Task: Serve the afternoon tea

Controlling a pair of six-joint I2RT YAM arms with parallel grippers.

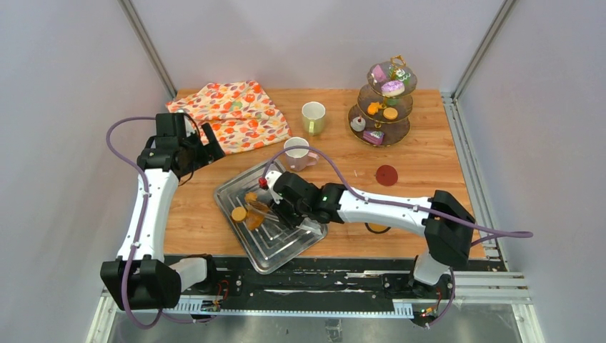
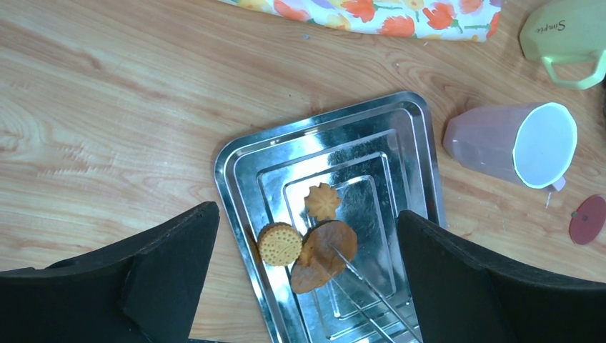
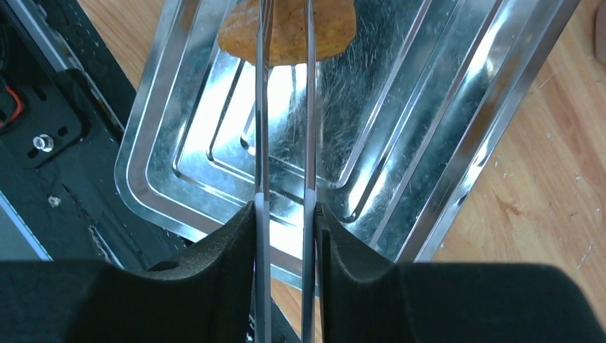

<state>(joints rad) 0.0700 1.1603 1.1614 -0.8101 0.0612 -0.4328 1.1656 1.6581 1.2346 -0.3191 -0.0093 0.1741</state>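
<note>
Right claw (image 3: pixel 284 214) around slim metal tongs (image 3: pixel 262 143)

Open tabletop (image 1: pixel 429 157) between metal tray (image 1: pixel 275 261) and three-tier stand (image 1: pixel 400 136) holds a red disc (image 1: pixel 386 175); pink mug (image 1: pixel 295 152), green mug (image 1: pixel 313 118) and floral cloth (image 1: pixel 232 114) block the tray's far side.

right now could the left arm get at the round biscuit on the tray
Probably yes: the left gripper is open and the round biscuit lies uncovered on the tray, though the tongs in the right gripper sit close beside it.
</note>
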